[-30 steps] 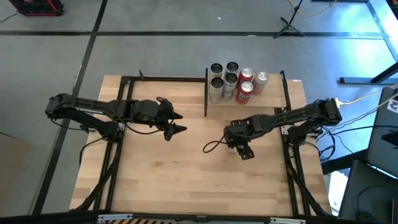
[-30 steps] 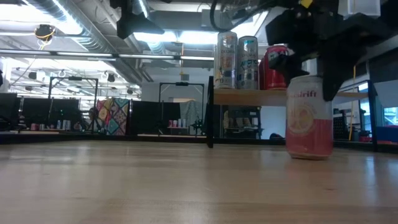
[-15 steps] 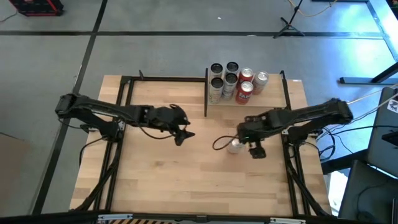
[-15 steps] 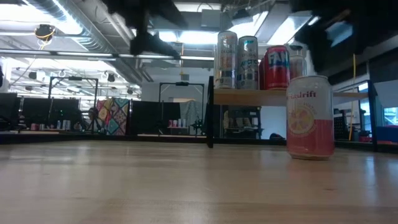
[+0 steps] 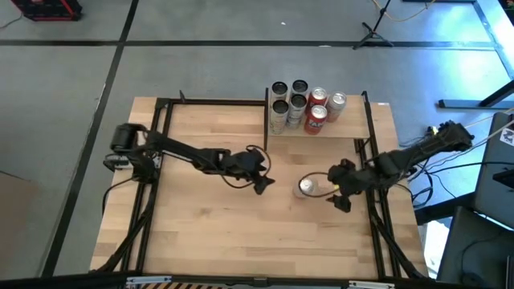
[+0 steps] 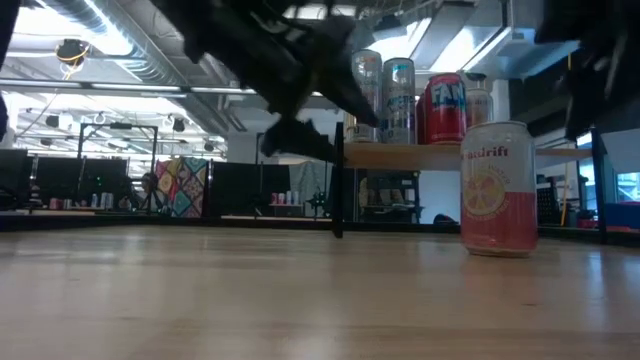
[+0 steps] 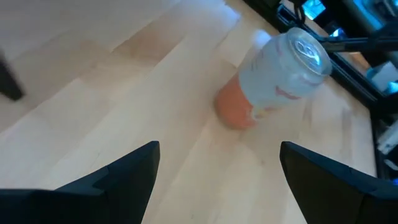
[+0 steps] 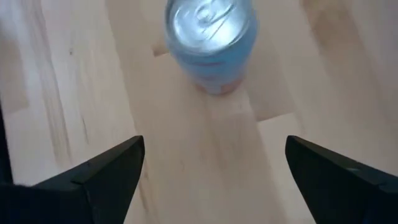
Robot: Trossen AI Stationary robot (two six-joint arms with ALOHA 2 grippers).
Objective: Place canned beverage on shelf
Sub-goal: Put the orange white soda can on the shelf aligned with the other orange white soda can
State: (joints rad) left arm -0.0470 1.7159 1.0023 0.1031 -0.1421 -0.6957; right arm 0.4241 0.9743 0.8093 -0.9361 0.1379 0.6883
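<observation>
A pink and white canned beverage (image 5: pixel 306 187) stands upright on its base on the tabletop, right of centre; it also shows in the low view as the canned beverage (image 6: pixel 498 190). My left gripper (image 5: pixel 261 181) hangs open just left of it, slanting down at the can (image 7: pixel 273 78). My right gripper (image 5: pixel 342 197) is open just right of the can and looks down on its silver top (image 8: pixel 208 28). Neither gripper touches it. The shelf (image 5: pixel 344 132) stands at the far side, right of centre, on black posts.
Several cans (image 5: pixel 303 104) stand crowded on the shelf's far left part; in the low view they show as cans (image 6: pixel 410 95) above the shelf board (image 6: pixel 400 155). A black post (image 5: pixel 267 120) marks the shelf's left side. Bare wood lies near and left of the can.
My right gripper has come off the can, risen and drawn back toward the table's right edge, rolling its wrist. My left gripper has swung down and toward the table's right, close to the can. The can stands where it was.
</observation>
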